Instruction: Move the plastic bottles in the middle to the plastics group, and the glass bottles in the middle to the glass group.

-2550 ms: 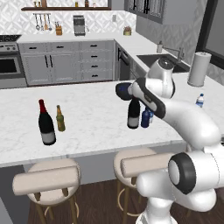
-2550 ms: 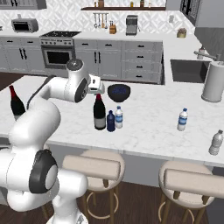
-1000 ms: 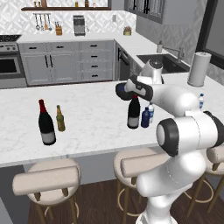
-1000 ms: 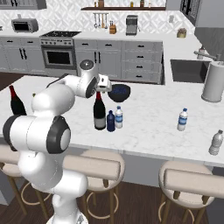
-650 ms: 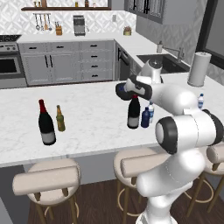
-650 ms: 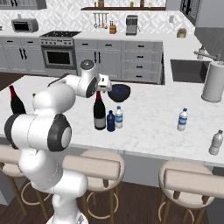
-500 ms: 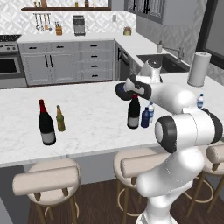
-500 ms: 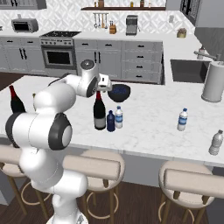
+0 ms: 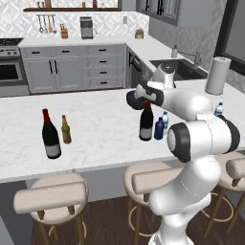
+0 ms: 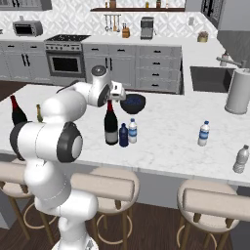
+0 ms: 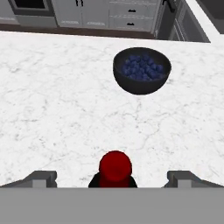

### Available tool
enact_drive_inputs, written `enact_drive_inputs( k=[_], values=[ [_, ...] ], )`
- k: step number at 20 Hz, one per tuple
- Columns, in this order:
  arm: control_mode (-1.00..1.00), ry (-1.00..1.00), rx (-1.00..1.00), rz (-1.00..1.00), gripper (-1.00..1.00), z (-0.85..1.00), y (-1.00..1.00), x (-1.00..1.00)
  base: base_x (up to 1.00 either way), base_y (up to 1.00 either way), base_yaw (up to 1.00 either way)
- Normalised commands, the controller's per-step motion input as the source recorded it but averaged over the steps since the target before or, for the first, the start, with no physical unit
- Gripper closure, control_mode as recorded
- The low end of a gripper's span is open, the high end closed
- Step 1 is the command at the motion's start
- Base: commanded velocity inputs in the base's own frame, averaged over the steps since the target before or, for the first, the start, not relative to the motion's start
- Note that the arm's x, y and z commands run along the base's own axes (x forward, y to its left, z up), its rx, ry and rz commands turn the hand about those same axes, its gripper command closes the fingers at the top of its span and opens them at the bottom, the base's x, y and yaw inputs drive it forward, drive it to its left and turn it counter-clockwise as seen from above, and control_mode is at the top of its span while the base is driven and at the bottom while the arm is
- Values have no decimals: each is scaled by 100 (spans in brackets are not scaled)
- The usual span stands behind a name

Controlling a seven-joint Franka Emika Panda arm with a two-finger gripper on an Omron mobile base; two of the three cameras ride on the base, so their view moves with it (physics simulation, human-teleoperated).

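Note:
The middle wine bottle (image 9: 146, 122) (image 10: 111, 126) is tall and near-black with a red foil neck. It stands upright on the island, and its red top (image 11: 115, 166) shows from above in the hand view. Right beside it stand an opaque dark blue bottle (image 9: 158, 129) (image 10: 123, 135) and a pale bottle with a blue label (image 9: 165, 120) (image 10: 132, 131). My gripper (image 9: 142, 94) (image 10: 117, 93) (image 11: 113, 178) hovers just above the wine bottle's top, open, with its fingertips (image 11: 41, 178) wide on either side and not touching. The glass group's wine bottle (image 9: 50, 136) (image 10: 17, 112) and amber bottle (image 9: 65, 130) stand far left. A clear blue-capped water bottle (image 9: 218, 109) (image 10: 203, 133) stands to the right.
A dark bowl of blueberries (image 11: 141, 70) (image 10: 133, 103) sits just behind the middle bottles. Another clear bottle (image 10: 240, 158) stands near the island's right front edge, and a paper towel roll (image 10: 238, 92) by the sink. Stools line the front edge.
Since the earliest frames the hand has swung in over the middle wine bottle's top. Over the last second it has barely shifted, and the bottles have not moved.

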Motion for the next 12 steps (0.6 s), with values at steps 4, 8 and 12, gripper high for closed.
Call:
enact_drive_inputs(
  k=[4, 8, 12],
  values=[
    [-100, 0, 0, 0, -100, -7, 0, 1, 0, 0, 0],
    [-100, 0, 0, 0, -100, -15, 0, 3, 0, 0, 0],
    [-100, 0, 0, 0, -100, -16, 0, 5, 0, 0, 0]
  ],
)
